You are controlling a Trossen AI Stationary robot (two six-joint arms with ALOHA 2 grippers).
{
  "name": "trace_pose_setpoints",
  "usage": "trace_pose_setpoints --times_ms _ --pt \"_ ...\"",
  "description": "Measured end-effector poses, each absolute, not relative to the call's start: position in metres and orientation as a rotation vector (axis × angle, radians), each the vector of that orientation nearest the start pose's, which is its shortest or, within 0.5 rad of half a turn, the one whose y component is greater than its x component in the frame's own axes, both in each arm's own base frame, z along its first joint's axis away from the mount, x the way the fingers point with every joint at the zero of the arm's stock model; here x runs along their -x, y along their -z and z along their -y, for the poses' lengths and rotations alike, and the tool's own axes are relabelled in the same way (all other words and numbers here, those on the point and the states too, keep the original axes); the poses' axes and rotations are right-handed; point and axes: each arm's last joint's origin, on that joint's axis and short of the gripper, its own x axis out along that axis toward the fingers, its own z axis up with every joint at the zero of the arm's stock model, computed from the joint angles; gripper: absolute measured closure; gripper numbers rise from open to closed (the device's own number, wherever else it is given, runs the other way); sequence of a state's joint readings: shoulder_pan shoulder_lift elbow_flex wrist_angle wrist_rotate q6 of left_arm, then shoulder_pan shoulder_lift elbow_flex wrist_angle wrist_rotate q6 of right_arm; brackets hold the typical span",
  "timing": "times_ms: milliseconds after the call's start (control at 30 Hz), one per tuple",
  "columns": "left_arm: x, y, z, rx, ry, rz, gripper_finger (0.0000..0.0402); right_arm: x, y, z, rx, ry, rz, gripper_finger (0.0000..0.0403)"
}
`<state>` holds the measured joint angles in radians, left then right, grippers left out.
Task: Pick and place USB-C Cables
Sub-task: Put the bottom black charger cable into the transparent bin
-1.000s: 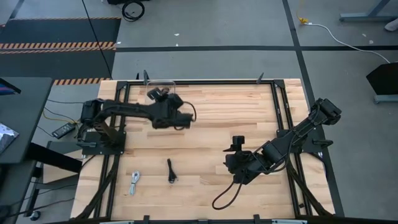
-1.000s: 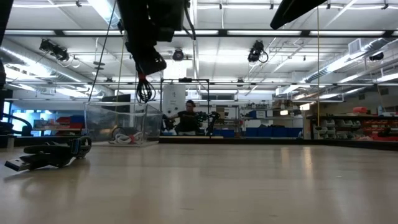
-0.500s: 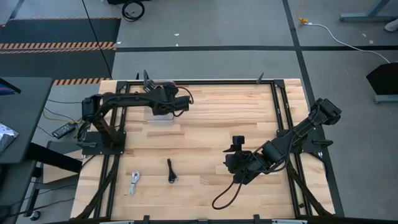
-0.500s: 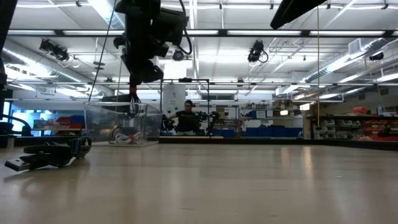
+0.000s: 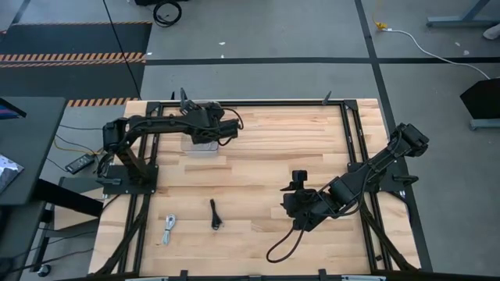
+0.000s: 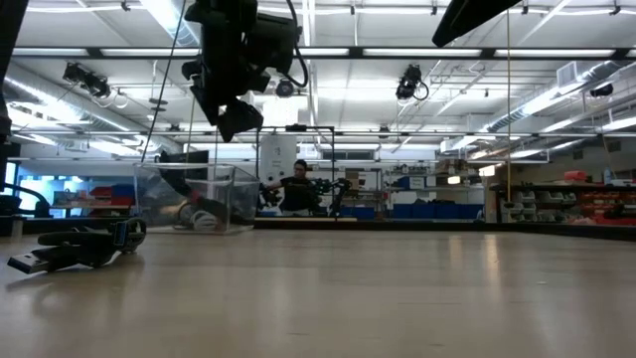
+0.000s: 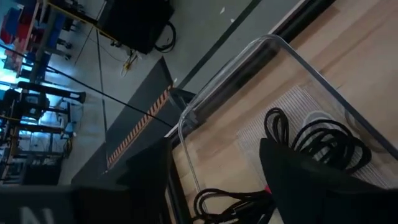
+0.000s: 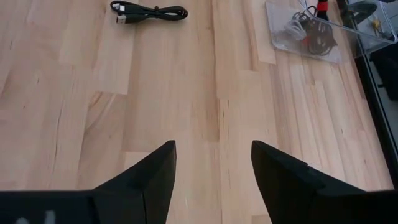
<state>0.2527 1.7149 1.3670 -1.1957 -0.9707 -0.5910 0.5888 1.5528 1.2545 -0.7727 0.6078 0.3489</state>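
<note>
From above, I see my left claw poised over the clear plastic box at the far-left part of the pale wooden table; the arm hides most of the box, and I cannot tell the claw's spread from here. My right claw waits near the table's near-right part. A black coiled USB-C cable and a silvery-white coiled USB-C cable lie near the front edge, apart from each other.

At table height, the left claw hangs above the box, nothing in it; cable loops show dimly inside. A black cable bundle lies at the left — blurred.

On the left wrist, the fingers stand spread, empty; black cable coils lie in the box below, one partly cut off by a finger.

On the right wrist, the fingers stand apart, holding nothing; the black cable lies beyond, and the box with tangled cables farther off.
</note>
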Motion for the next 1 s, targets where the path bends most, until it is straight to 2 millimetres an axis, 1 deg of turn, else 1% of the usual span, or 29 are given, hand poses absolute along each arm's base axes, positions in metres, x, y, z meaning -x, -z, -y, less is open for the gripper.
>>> trace_pose_setpoints --times_ms 133,267,333,433,533,600,633,700,733,800,867,1000 --pt "-0.296 -0.253 -0.101 -0.121 -1.327 -1.155 0.0137 -0.268 -0.272 -0.159 0.277 0.168 -0.857 0.019" --pt "-0.298 -0.251 -0.099 -0.053 -1.272 -1.172 0.0137 -0.268 -0.272 -0.159 0.277 0.169 -0.857 0.019" --pt "-0.299 -0.251 -0.098 -0.062 -1.236 -1.192 0.014 -0.268 -0.272 -0.159 0.277 0.169 -0.857 0.019" --pt "-0.298 -0.252 -0.097 -0.152 -1.201 -1.246 0.0143 -0.268 -0.272 -0.159 0.277 0.168 -0.857 0.019" --pt "-0.292 -0.253 -0.101 -0.316 -1.183 -1.347 0.0148 -0.268 -0.272 -0.159 0.278 0.168 -0.857 0.019" --pt "-0.289 -0.252 -0.105 -0.38 -1.082 -1.464 0.0151 -0.268 -0.272 -0.159 0.282 0.166 -0.858 0.019" --pt "-0.287 -0.251 -0.105 -0.375 -0.993 -1.531 0.0153 -0.268 -0.272 -0.159 0.286 0.164 -0.858 0.019" --pt "-0.284 -0.248 -0.106 -0.279 -0.797 -1.63 0.0157 -0.268 -0.272 -0.159 0.304 0.156 -0.86 0.019" --pt "-0.284 -0.246 -0.106 -0.208 -0.709 -1.65 0.016 -0.268 -0.272 -0.159 0.31 0.154 -0.861 0.019" --pt "-0.284 -0.244 -0.106 -0.101 -0.597 -1.654 0.0167 -0.268 -0.272 -0.159 0.324 0.147 -0.863 0.0192" --pt "-0.285 -0.244 -0.106 -0.087 -0.566 -1.654 0.0174 -0.268 -0.272 -0.158 0.334 0.144 -0.864 0.0193" --pt "-0.284 -0.244 -0.107 -0.148 -0.543 -1.674 0.019 -0.268 -0.272 -0.158 0.352 0.136 -0.867 0.0193"
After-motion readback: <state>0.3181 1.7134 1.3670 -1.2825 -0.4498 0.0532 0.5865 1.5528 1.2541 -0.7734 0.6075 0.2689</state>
